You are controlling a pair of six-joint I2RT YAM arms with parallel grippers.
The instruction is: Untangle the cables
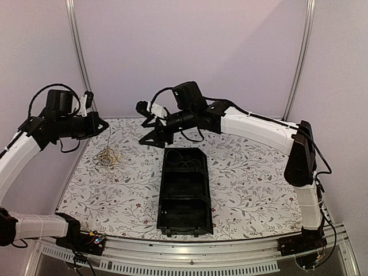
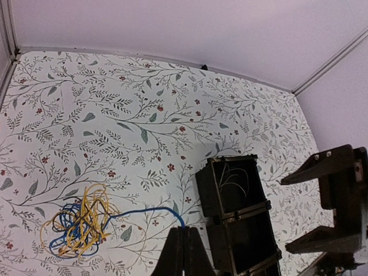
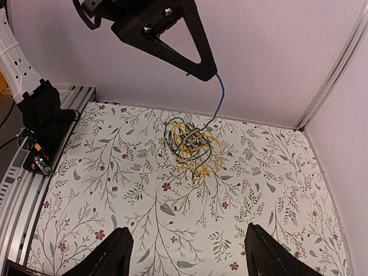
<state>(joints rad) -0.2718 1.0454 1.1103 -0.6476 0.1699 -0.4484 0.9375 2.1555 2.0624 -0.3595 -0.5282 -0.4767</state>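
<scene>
On the floral table (image 1: 247,190), left of the black tray (image 1: 185,190), the cables (image 3: 192,146) lie as one yellow, blue and dark knot. We judge the risk to be that pulling the single blue wire (image 3: 218,100) with nothing pinning the bunch will cinch the knot, drag it whole, or slip free. The left gripper (image 2: 183,233) is clenched on that wire's end above the cloth. The right gripper (image 3: 187,253) hangs near the tray's far end, fingers spread wide, holding and touching nothing.
</scene>
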